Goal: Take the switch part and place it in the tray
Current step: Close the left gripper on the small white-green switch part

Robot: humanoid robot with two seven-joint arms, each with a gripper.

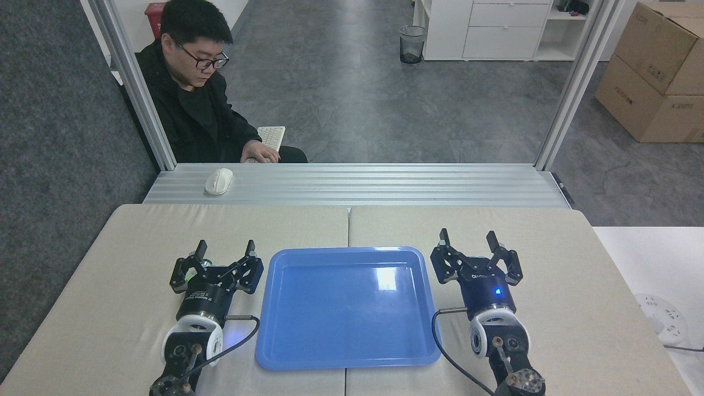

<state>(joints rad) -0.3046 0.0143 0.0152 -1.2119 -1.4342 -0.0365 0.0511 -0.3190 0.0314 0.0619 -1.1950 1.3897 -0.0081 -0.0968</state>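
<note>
The blue tray [330, 330] lies empty in the middle of the table, between my two arms. My left gripper [226, 248] stands open just off the tray's left rim, its fingers pointing away from me. A small pale, greenish bit by the base of its left finger [199, 260] may be the switch part; the gripper hides the rest, so I cannot tell. My right gripper [466, 238] is open at the tray's far right corner, with nothing between its fingers.
A person [192, 99] sits beyond the table with a hand on a keyboard [270, 136]. A white mouse [218, 181] lies on the ribbed metal ledge [385, 184]. A white round socket plate [660, 319] sits on the side surface at right.
</note>
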